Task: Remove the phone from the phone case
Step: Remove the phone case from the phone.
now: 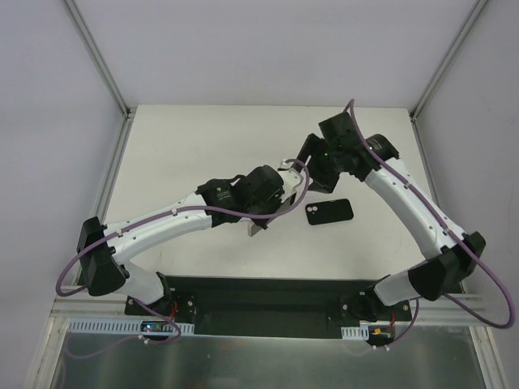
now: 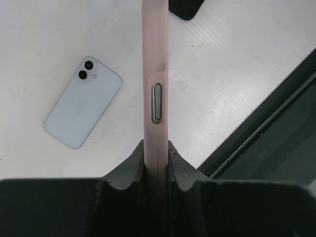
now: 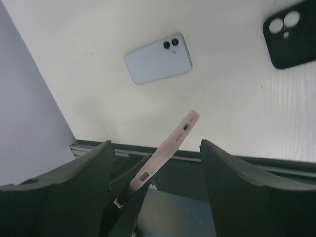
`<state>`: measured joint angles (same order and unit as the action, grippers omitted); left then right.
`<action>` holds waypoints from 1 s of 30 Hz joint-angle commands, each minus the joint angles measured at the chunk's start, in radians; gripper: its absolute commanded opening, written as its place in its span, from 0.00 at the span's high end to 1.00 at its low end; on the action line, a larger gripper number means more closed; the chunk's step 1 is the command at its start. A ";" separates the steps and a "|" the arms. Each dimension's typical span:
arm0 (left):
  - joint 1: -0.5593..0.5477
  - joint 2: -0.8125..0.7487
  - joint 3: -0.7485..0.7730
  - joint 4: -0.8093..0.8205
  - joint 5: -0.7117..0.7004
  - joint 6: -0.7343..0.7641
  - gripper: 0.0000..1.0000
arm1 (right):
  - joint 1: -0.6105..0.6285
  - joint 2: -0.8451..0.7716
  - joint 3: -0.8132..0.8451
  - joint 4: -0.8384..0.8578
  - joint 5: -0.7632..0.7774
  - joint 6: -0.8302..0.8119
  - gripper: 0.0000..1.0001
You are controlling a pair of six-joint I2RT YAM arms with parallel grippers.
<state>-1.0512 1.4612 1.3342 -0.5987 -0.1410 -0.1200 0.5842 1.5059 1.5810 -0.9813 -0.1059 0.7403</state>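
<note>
My left gripper (image 2: 156, 148) is shut on a phone in a pink case (image 2: 155, 74), held edge-on above the table, its silver side button showing through the case. In the top view the left gripper (image 1: 261, 212) is at table centre with the pink case (image 1: 256, 230) sticking out toward the near edge. My right gripper (image 3: 155, 145) is open; the pink case (image 3: 170, 140) shows between its fingers, untouched. In the top view the right gripper (image 1: 315, 180) hovers just right of the left one.
A light blue phone (image 2: 84, 101) lies camera-side up on the white table (image 1: 203, 146); it also shows in the right wrist view (image 3: 158, 59). An empty black case (image 1: 329, 212) lies to the right, also in the right wrist view (image 3: 291, 32). The black base rail (image 1: 268, 304) runs along the near edge.
</note>
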 commanded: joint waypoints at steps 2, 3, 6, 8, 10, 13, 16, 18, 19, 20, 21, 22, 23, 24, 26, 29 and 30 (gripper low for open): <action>0.087 -0.094 -0.016 0.020 0.213 -0.053 1.00 | -0.040 -0.186 -0.010 0.119 0.100 -0.226 0.26; 0.108 -0.111 -0.021 0.030 0.251 -0.058 1.00 | -0.049 -0.225 -0.024 0.130 0.098 -0.242 0.26; 0.230 -0.130 -0.049 0.072 0.462 -0.090 1.00 | -0.083 -0.320 -0.131 0.234 0.060 -0.292 0.27; 0.293 -0.136 -0.087 0.134 0.657 -0.136 1.00 | -0.084 -0.396 -0.196 0.341 0.028 -0.315 0.28; 0.361 -0.157 -0.111 0.186 0.748 -0.167 1.00 | -0.083 -0.444 -0.294 0.398 0.023 -0.318 0.28; 0.385 -0.200 -0.144 0.264 0.791 -0.199 1.00 | -0.080 -0.539 -0.441 0.498 0.044 -0.309 0.25; 0.416 -0.255 -0.200 0.403 0.897 -0.263 1.00 | -0.081 -0.595 -0.489 0.535 0.052 -0.292 0.19; 0.418 -0.306 -0.274 0.533 0.932 -0.316 1.00 | -0.081 -0.564 -0.449 0.457 -0.006 -0.346 0.19; 0.419 -0.324 -0.297 0.562 0.916 -0.329 1.00 | -0.078 -0.552 -0.423 0.417 -0.015 -0.372 0.19; 0.421 -0.341 -0.337 0.588 0.902 -0.354 1.00 | -0.076 -0.543 -0.424 0.418 -0.023 -0.383 0.20; 0.427 -0.369 -0.348 0.623 0.900 -0.357 1.00 | -0.070 -0.549 -0.432 0.427 -0.026 -0.383 0.20; 0.434 -0.378 -0.349 0.620 0.925 -0.356 1.00 | -0.067 -0.555 -0.443 0.461 -0.028 -0.387 0.20; 0.469 -0.383 -0.346 0.620 0.957 -0.368 1.00 | -0.069 -0.573 -0.461 0.470 -0.028 -0.389 0.21; 0.488 -0.383 -0.346 0.626 0.989 -0.385 1.00 | -0.066 -0.581 -0.467 0.483 -0.031 -0.392 0.21; 0.526 -0.383 -0.371 0.689 1.047 -0.455 1.00 | -0.063 -0.595 -0.478 0.501 -0.044 -0.403 0.21; 0.546 -0.378 -0.394 0.763 1.096 -0.524 1.00 | -0.040 -0.601 -0.478 0.517 -0.064 -0.430 0.21; 0.563 -0.365 -0.398 0.792 1.118 -0.549 1.00 | -0.020 -0.604 -0.474 0.518 -0.066 -0.436 0.21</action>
<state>-0.5213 1.1049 0.9550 -0.0273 0.8295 -0.5358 0.5259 0.9314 1.1004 -0.5335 -0.1299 0.3634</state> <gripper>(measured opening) 0.118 0.788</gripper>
